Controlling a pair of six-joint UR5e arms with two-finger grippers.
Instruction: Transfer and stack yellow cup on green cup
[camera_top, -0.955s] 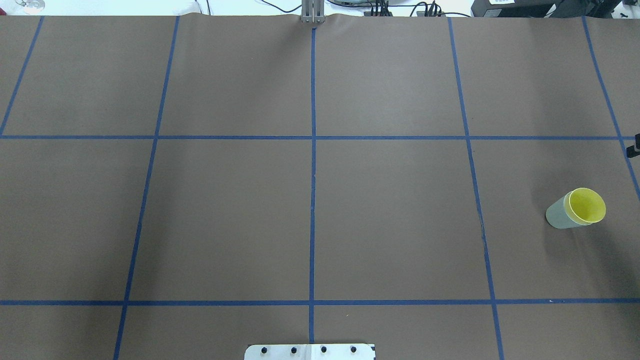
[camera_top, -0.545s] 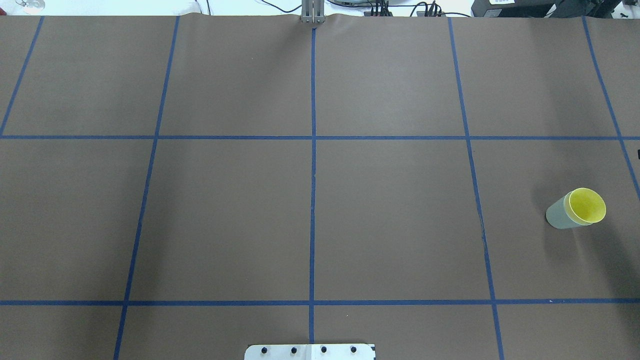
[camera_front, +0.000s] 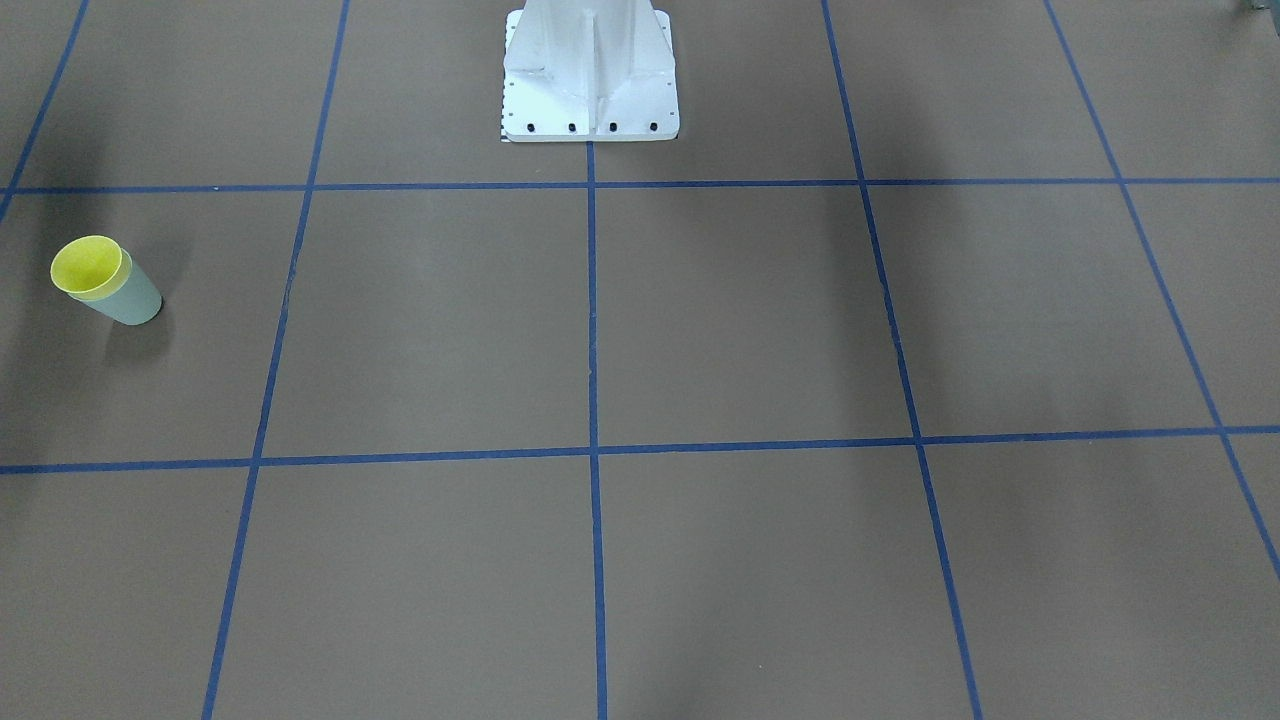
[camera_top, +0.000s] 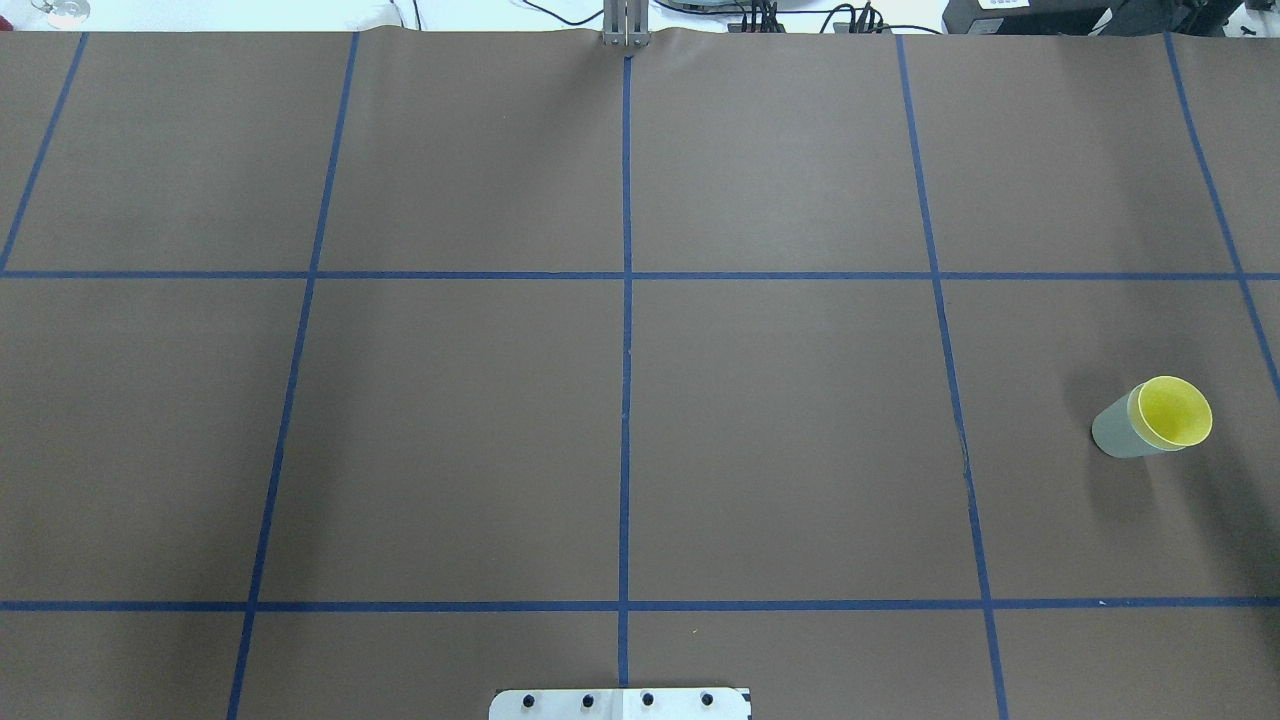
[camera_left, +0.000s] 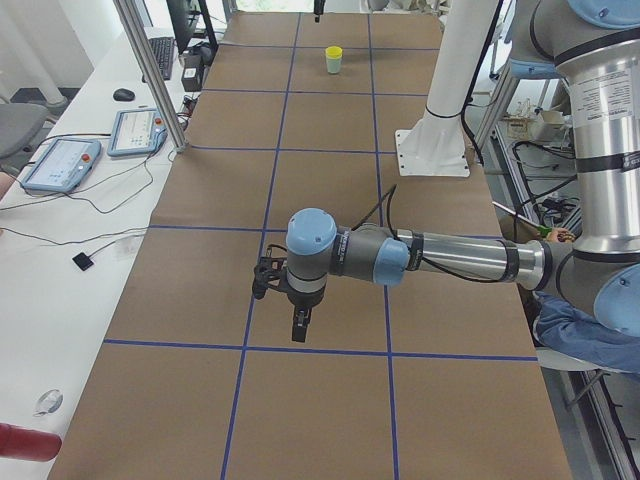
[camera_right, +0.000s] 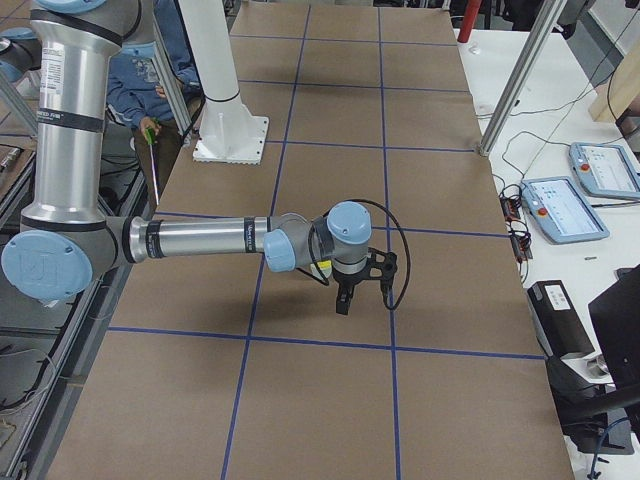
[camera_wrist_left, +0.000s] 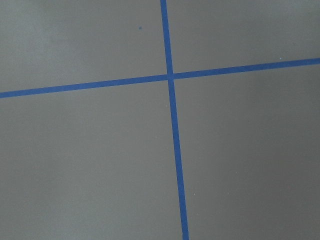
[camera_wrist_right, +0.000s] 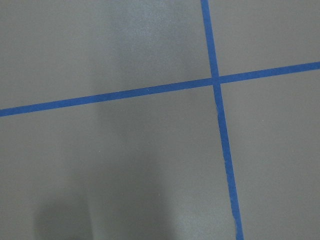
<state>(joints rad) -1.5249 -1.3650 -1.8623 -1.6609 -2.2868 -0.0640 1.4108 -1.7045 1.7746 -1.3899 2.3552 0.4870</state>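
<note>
The yellow cup (camera_top: 1172, 410) sits nested inside the green cup (camera_top: 1115, 432), upright on the brown table near its right edge. Both also show in the front-facing view, yellow cup (camera_front: 88, 265) in green cup (camera_front: 135, 300), and far off in the exterior left view (camera_left: 333, 60). My left gripper (camera_left: 300, 325) hangs over the table's left end, seen only in the exterior left view. My right gripper (camera_right: 343, 300) hangs near the right end, seen in the exterior right view and far off in the exterior left view. Both grippers are open. The wrist views show only bare table and blue tape.
Blue tape lines (camera_top: 625, 400) divide the table into squares. The white robot pedestal (camera_front: 590, 70) stands at the near middle edge. Teach pendants (camera_left: 60, 165) (camera_right: 565, 205) lie on the white side table along the far long edge. A seated person (camera_left: 580, 330) is beside the robot.
A dark tip of the right gripper at the overhead view's right edge has drawn back out of view. The cups have not moved.
</note>
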